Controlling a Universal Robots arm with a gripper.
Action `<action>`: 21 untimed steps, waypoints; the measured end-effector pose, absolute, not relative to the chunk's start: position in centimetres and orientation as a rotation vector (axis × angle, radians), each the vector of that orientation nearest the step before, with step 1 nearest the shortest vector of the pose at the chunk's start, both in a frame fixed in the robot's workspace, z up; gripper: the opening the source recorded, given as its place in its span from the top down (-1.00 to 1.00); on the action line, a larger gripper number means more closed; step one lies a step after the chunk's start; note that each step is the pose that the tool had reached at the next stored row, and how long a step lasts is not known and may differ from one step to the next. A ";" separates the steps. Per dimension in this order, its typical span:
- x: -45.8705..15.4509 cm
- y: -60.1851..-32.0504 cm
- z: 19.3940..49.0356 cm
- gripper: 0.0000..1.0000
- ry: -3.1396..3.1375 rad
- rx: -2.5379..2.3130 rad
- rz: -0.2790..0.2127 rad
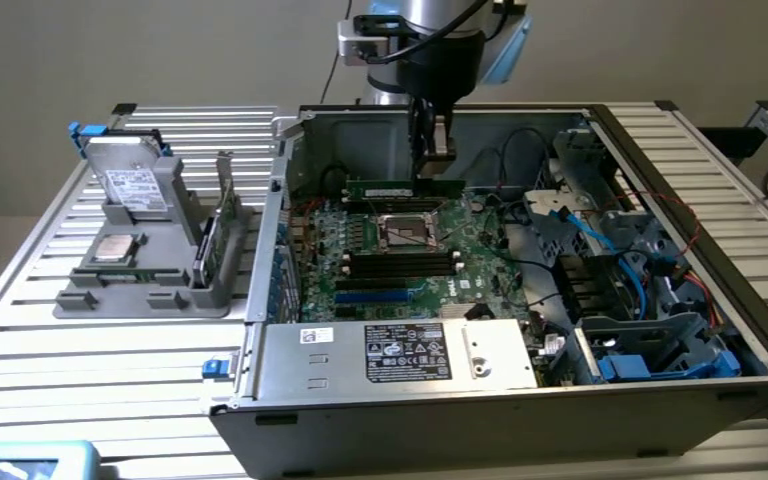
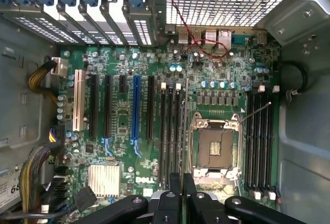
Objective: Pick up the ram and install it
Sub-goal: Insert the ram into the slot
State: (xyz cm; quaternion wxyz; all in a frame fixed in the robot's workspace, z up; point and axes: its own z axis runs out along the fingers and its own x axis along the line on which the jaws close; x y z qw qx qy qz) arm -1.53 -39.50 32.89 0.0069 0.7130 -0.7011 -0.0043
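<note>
Fingers point(image 1: 432, 152) of the gripper point(image 1: 434, 176) are pinched narrow on the ram point(image 1: 398, 187), gripping its upper edge right of its middle in the exterior view, so the thin green stick hangs level, lengthwise across that view. From where I stand it is held up off the motherboard point(image 1: 357, 250) inside the open computer case point(image 1: 491, 425), over the far side of the CPU socket point(image 1: 411, 232) and apart from the black memory slots point(image 1: 404, 265) on the socket's near side; I can't tell how high it hangs. On the wrist view the two dark fingers point(image 2: 175, 199) sit close together, with the socket point(image 2: 214, 149) flanked by rows of long black slots point(image 2: 170, 131). A metal box with a white label point(image 1: 404, 352) fills the case's near edge. Off to the exterior view's left, a grey holder point(image 1: 131, 297) stands on the slatted table point(image 1: 37, 335).
</note>
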 end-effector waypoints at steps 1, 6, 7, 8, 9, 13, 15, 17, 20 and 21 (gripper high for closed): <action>-1.5 -39.5 32.8 0.73 -2.192 2.229 -0.008; -1.5 -39.5 32.2 0.73 -2.192 2.229 0.005; -1.5 -39.5 32.1 0.73 -2.191 2.228 0.007; -1.5 -39.5 32.0 0.73 -2.190 2.228 0.009; -1.5 -39.5 31.9 0.73 -2.190 2.227 0.011; -1.4 -39.5 31.4 0.73 -2.187 2.224 0.018; -1.3 -39.6 31.2 0.73 -2.185 2.222 0.021; -1.3 -39.7 31.0 0.73 -2.183 2.220 0.026; -1.3 -39.7 30.8 0.73 -2.177 2.213 0.042; -1.3 -39.7 30.7 0.73 -2.175 2.212 0.046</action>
